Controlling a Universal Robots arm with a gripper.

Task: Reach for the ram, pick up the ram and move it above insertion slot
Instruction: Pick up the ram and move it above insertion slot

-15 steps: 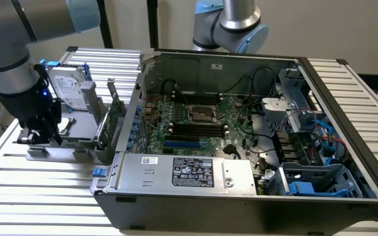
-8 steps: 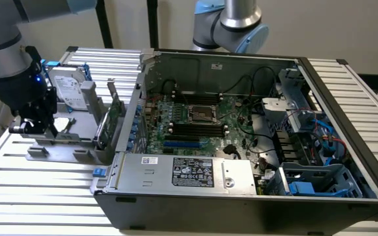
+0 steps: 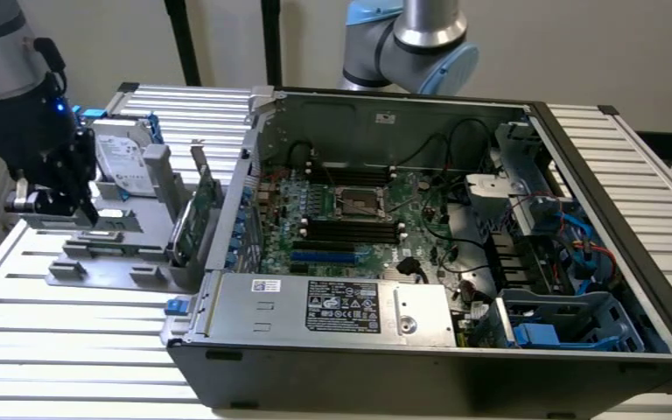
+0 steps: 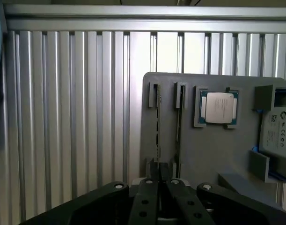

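The gripper (image 4: pixel 160 183) hovers over the gray holder (image 4: pixel 203 154), at 9 o'clock from the computer case (image 3: pixel 430 372). Its jaws are narrowly parted and grip the ram. A card (image 4: pixel 157 122) stands slotted in the holder; label text is illegible.

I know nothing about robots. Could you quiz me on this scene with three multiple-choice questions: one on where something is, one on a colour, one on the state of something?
1. Where is the gripper?
A) on the floor
B) over the grey tray beside the computer case
C) against the back wall

2. What colour is the card standing upright on the tray?
A) red
B) green
C) white

3. How is the computer case?
A) open, its insides showing
B) closed on every side
C) packed in a carton

Answers:
1 B: the gripper hangs over the tray, at the exterior view's left of the case.
2 B: the card's board is plainly green.
3 A: the motherboard and cables lie in plain sight.
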